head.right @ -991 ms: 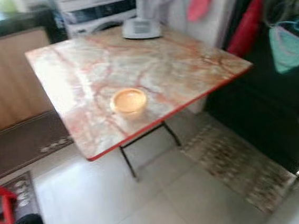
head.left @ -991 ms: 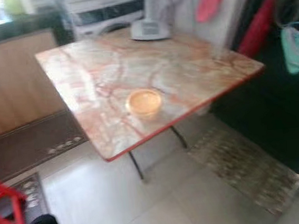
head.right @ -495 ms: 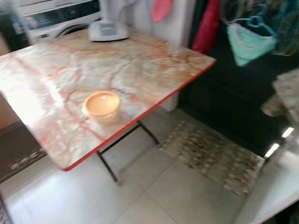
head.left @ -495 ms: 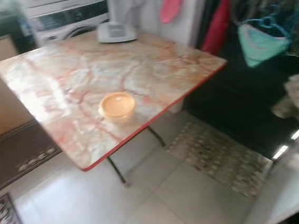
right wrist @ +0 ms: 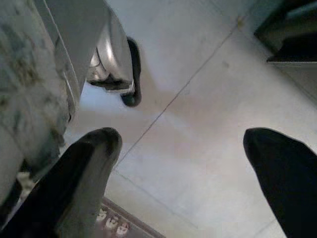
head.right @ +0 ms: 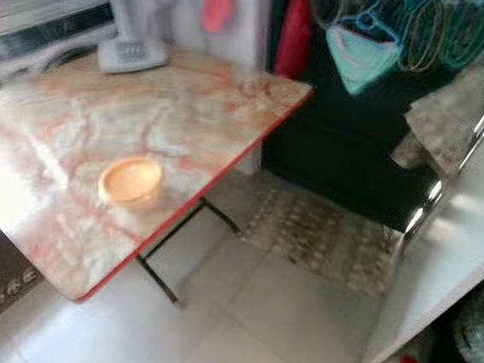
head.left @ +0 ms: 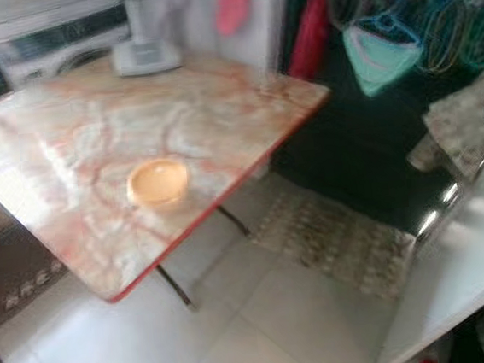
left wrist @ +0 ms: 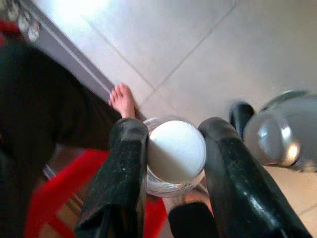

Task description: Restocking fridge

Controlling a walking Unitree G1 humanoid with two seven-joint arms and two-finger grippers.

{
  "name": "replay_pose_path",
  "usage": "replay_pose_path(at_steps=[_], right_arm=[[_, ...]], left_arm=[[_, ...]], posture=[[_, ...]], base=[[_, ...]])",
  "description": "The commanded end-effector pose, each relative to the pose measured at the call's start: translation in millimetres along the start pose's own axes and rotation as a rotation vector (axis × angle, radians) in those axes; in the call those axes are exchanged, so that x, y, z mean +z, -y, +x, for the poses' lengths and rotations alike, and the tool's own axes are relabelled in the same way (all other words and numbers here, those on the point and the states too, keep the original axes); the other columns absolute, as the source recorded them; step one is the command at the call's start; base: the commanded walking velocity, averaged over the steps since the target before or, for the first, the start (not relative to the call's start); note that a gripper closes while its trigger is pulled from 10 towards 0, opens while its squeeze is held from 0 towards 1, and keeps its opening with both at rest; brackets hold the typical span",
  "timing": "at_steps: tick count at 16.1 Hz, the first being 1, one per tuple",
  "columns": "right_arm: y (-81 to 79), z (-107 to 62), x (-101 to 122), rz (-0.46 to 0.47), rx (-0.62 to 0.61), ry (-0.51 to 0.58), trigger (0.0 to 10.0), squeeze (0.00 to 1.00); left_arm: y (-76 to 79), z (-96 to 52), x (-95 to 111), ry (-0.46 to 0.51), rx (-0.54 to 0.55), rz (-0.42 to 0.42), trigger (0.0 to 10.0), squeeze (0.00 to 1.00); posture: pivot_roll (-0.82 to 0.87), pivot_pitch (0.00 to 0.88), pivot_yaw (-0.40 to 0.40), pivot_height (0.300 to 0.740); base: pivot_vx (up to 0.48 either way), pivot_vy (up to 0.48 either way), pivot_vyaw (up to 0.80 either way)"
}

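The left hand (left wrist: 171, 153) hung low over the tiled floor (left wrist: 208, 54), its fingers (left wrist: 124, 168) clamped on a clear tub (left wrist: 174, 154) with a white lid. A person's bare foot (left wrist: 122, 100) stood on the floor beyond it. The right hand (right wrist: 188, 163) hung over the floor with fingers wide apart. An orange bowl (head.left: 157, 183) sat near the desk's (head.left: 75, 137) front edge; a fan base (head.left: 146, 56) stood at its far edge.
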State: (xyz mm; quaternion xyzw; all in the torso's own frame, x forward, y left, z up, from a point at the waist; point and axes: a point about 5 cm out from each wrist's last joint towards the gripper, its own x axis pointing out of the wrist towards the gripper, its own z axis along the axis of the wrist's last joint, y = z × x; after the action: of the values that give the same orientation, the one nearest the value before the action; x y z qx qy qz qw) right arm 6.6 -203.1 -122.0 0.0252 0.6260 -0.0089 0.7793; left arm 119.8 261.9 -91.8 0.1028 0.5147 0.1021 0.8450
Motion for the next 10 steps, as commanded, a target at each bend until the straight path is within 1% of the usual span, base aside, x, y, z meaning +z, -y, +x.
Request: replay_pose_path(at_steps=[1, 3, 4, 10], right_arm=[[-6.5, 1.1, 0, 0.012, 0.016, 0.003, 10.0, 0.0], [-9.2, 1.3, -1, 0.042, 0.012, 0.006, 10.0, 0.0], [-9.4, 1.4, -1, 0.042, 0.013, 0.005, 10.0, 0.0], [-6.2, 0.9, -1, 0.033, 0.007, 0.006, 10.0, 0.0]], left_arm=[[-9.3, -1.5, -9, -0.034, 0.018, 0.028, 10.0, 0.0], [-15.5, -1.5, -8, -0.037, 0.029, 0.037, 10.0, 0.0], [-15.6, -1.1, -6, -0.033, 0.024, 0.063, 10.0, 0.0], [-9.9, 0.9, 5, -0.006, 0.014, 0.046, 10.0, 0.0]], posture=[[0.13, 0.0, 0.008, 0.74], [0.11, 0.0, 0.029, 0.74], [0.1, 0.0, 0.03, 0.74], [0.11, 0.0, 0.01, 0.74]], base=[[0.0, 0.0, -0.79], [0.0, 0.0, -0.79], [0.0, 0.0, -0.79], [0.0, 0.0, -0.79]])
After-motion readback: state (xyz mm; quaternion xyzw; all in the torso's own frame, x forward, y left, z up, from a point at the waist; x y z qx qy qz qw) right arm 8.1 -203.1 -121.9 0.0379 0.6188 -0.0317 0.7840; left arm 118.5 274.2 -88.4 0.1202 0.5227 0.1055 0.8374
